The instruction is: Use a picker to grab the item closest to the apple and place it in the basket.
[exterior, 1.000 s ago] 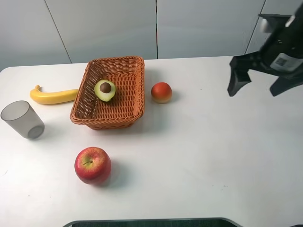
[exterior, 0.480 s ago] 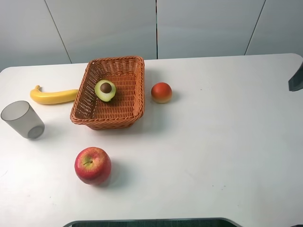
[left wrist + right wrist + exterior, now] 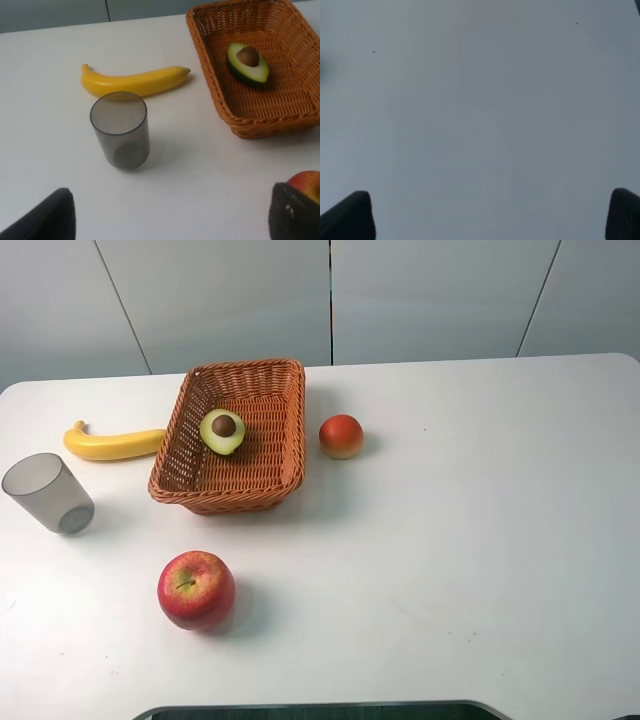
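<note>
Both grippers hang empty with fingers spread wide. The right gripper point(image 3: 490, 220) faces only blank surface, so everything below is placed from the left gripper point(image 3: 170, 220).

Nearest, beside one fingertip, sits the apple point(image 3: 306, 183). Just ahead stands the grey cup point(image 3: 120, 130); beyond it lies the banana point(image 3: 135, 81). Farther off, on the apple's side, the basket point(image 3: 225, 105) already holds a halved avocado point(image 3: 248, 63) — probably the item the task meant (I cannot confirm that). A peach point(image 3: 341, 435) stays outside, past the basket. Judged so, the placing looks done — little seems left.
</note>
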You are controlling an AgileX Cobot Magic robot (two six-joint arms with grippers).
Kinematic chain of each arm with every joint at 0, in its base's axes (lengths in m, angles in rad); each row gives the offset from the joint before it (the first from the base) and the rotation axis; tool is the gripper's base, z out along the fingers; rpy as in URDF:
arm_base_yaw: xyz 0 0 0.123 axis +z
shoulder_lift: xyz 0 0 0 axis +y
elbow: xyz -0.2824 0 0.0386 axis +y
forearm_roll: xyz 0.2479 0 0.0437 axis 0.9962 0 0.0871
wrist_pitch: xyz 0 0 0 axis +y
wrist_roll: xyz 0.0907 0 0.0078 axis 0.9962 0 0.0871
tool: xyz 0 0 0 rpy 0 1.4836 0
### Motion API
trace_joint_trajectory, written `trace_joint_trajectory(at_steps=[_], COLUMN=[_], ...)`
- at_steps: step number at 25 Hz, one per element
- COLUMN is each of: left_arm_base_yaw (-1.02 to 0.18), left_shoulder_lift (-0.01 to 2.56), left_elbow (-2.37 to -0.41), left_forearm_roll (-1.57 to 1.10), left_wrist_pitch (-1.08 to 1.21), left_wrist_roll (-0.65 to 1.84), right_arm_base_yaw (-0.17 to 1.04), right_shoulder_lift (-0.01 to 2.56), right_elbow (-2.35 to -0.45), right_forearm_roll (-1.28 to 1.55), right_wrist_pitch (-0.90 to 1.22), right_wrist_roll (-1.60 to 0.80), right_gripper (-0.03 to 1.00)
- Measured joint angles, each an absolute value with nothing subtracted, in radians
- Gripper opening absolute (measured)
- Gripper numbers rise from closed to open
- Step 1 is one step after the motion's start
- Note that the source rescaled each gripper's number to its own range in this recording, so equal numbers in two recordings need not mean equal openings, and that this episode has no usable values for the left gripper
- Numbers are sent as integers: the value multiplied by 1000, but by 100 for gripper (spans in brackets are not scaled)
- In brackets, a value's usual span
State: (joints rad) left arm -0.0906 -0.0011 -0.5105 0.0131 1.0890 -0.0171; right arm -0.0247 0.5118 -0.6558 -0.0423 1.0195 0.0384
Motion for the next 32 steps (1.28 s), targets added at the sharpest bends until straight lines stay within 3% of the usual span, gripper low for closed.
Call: trace_joint_trajectory(at_steps=[8, 17, 32], left_arm_base_yaw=[-91, -91, -91], left_shoulder_lift=[-1, -1, -1], left_elbow=[-511, -511, -511], left_forearm_roll=[13, 13, 13], left_wrist_pitch=[1089, 1089, 1089], left_wrist_roll=[-19, -19, -19], right_arm_base_yaw=[-25, -25, -25], right_shoulder_lift=[312, 114, 2], right_elbow=[-538, -534, -514], right_forearm_roll=[39, 216, 137], right_wrist_pitch=[1019, 1044, 1104], right_wrist_roll=[-93, -248, -155], right_gripper=[100, 100, 100])
